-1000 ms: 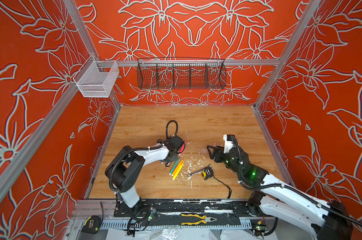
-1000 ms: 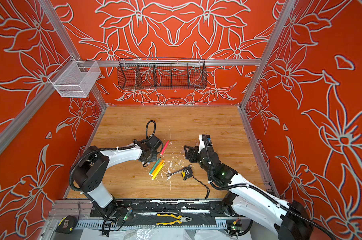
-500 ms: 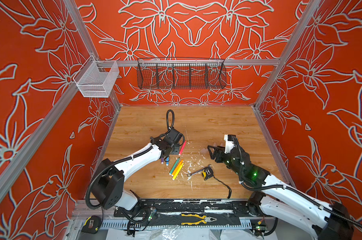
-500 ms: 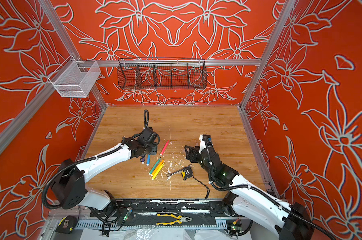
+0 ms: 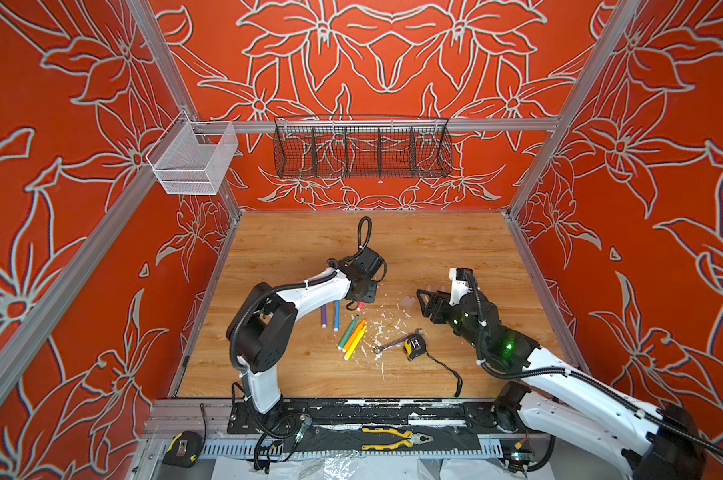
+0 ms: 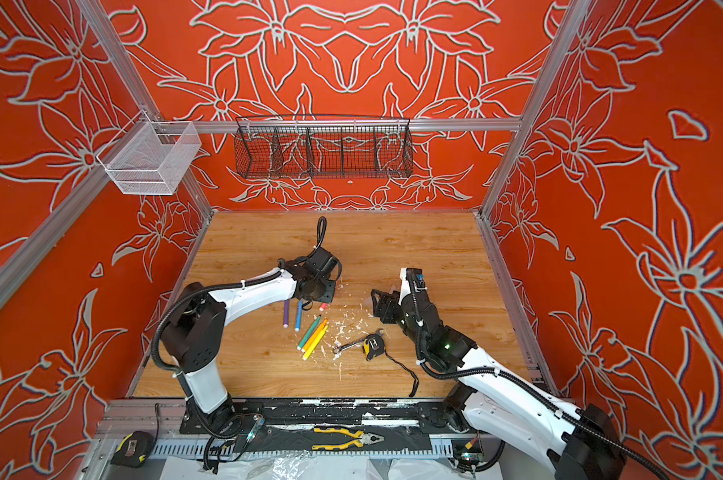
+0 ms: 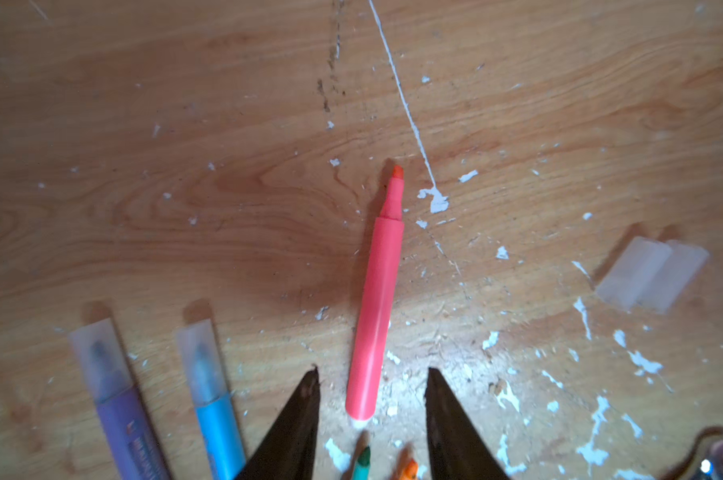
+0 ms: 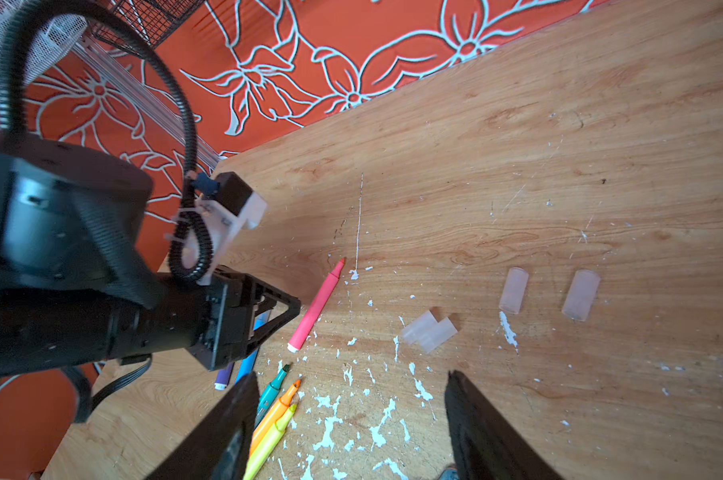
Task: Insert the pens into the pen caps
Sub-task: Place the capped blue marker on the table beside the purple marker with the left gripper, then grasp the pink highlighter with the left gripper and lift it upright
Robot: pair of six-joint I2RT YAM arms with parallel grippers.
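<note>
Wood-grain tabletop [image 5: 434, 249], flecked with white paint, sits between orange flowered walls. From the left wrist view the pink pen [image 7: 378, 307] shows whole: uncapped, flat on the wood, its tail between the parted, empty jaws of the left gripper [image 7: 372, 370], touching neither. Both top views show only that tail poking out from under the gripper. Beside it lie the capped purple pen [image 7: 118, 399] and blue pen [image 7: 210, 399]. Only the right wrist view takes in all four loose caps [image 8: 428, 330] (two touching, two apart) beyond the right gripper [image 8: 351, 374], which is wide open and empty. Half a second ago the pink barrel lay clear beside the left gripper; now the gripper is above it, elbow lower and further forward
</note>
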